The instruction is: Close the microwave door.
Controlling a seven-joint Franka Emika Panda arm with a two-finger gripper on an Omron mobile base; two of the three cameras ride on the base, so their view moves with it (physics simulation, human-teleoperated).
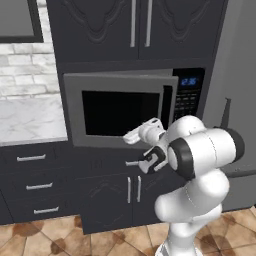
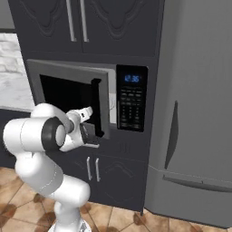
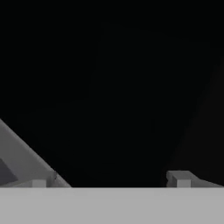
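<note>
The microwave door (image 1: pixel 120 83), a grey-framed panel with a big black window, stands slightly ajar, its right edge with the dark vertical handle (image 1: pixel 167 107) a little out from the microwave's keypad panel (image 1: pixel 188 97). From the right base view the door (image 2: pixel 68 74) stands out from the keypad (image 2: pixel 131 102), with a gap between them. My gripper (image 1: pixel 131 137) is against the door's lower part, just left of the handle (image 2: pixel 96 106). The gripper (image 2: pixel 89 110) points at the window. In the hand view the gripper (image 3: pixel 109 181) is open, with black glass close ahead and nothing between its fingers.
The tall grey fridge (image 2: pixel 199 113) stands right of the microwave. Dark carved cabinet doors (image 1: pixel 140 25) hang above, with more below (image 1: pixel 115 195). Drawers (image 1: pixel 32 185) sit under a marble counter (image 1: pixel 30 120) at the left. My white arm is close to the lower cabinets.
</note>
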